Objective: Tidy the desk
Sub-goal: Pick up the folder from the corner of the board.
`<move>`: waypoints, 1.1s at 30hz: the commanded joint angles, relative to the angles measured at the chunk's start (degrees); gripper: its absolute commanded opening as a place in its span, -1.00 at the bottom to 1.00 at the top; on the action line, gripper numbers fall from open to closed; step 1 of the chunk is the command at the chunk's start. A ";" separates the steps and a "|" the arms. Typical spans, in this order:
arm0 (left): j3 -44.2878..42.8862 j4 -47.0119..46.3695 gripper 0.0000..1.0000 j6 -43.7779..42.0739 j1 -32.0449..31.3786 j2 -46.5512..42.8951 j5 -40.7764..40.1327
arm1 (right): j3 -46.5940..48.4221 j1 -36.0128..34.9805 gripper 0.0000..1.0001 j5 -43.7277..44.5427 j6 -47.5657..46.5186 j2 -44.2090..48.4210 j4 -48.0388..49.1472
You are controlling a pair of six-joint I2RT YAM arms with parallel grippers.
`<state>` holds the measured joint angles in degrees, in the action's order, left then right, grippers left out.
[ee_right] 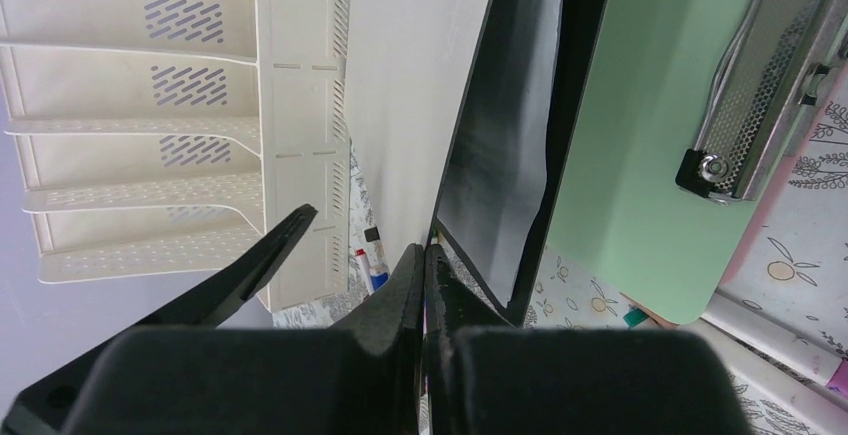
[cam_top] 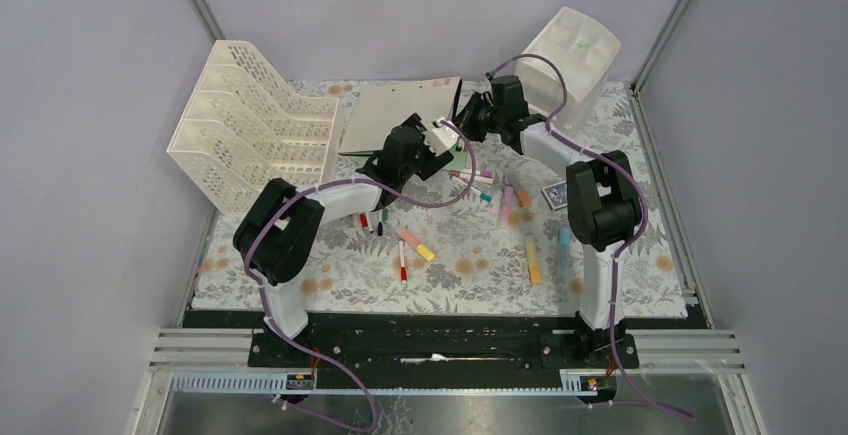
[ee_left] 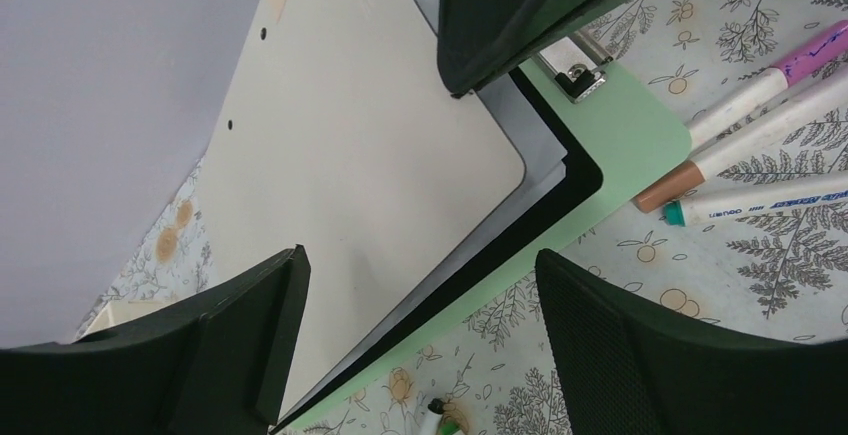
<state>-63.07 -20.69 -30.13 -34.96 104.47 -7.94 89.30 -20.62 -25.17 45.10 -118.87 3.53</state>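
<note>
Desk [cam_top: 455, 290]: fern-and-flower cloth, strewn markers [cam_top: 403, 260]; lilac walls [cam_top: 90, 105] around.

Folders [ee_left: 350, 155] hide most of the green clipboard [ee_left: 625, 130]; markers [ee_left: 770, 130] on the surface [ee_left: 760, 255] lie around the middle of the desk

Left arm [cam_top: 285, 255], right arm [cam_top: 600, 215]: black joints, white links, purple cable [cam_top: 565, 85] along each; left hand [ee_left: 420, 260], right hand [ee_right: 422, 255] matte black.

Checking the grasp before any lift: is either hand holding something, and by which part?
Right hand appears pinched shut on the folder at its corner; left hand is open, holding nothing.
</note>
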 commanded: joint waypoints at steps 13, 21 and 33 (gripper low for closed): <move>-6.65 -1.89 0.11 -2.06 -0.84 5.23 -3.33 | 0.81 0.06 -1.00 -4.05 2.97 5.69 3.19; -7.91 -1.93 -0.50 -2.39 -0.99 5.84 -2.87 | 0.14 0.06 -1.00 -4.85 3.73 6.73 3.63; -5.67 -3.54 -1.00 0.51 -1.22 1.35 -3.01 | 0.26 0.06 -0.79 -7.43 -1.15 9.38 3.62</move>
<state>-68.66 -21.56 -33.36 -36.18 109.12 -11.86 88.68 -19.97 -27.00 47.66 -115.50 4.67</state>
